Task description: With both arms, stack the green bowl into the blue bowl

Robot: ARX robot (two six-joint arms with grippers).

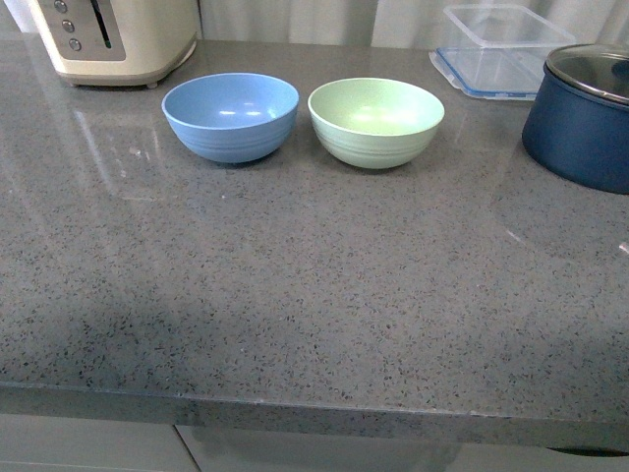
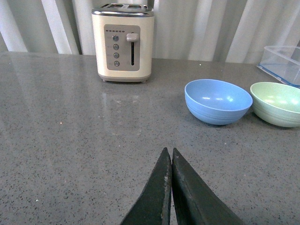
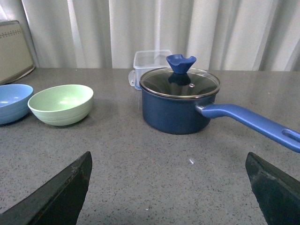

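Observation:
The blue bowl (image 1: 231, 116) and the green bowl (image 1: 376, 120) stand upright side by side on the grey counter, blue on the left, a small gap between them. Both are empty. Neither arm shows in the front view. In the left wrist view my left gripper (image 2: 169, 151) is shut and empty, low over the counter, well short of the blue bowl (image 2: 218, 101) and the green bowl (image 2: 277, 103). In the right wrist view my right gripper (image 3: 168, 157) is wide open and empty, with the green bowl (image 3: 61, 104) and blue bowl (image 3: 13, 102) ahead to one side.
A cream toaster (image 1: 113, 39) stands at the back left. A dark navy lidded pot (image 1: 582, 116) with a long blue handle (image 3: 253, 123) sits at the right. A clear plastic container (image 1: 496, 49) is behind it. The counter's front edge (image 1: 314, 408) runs near me.

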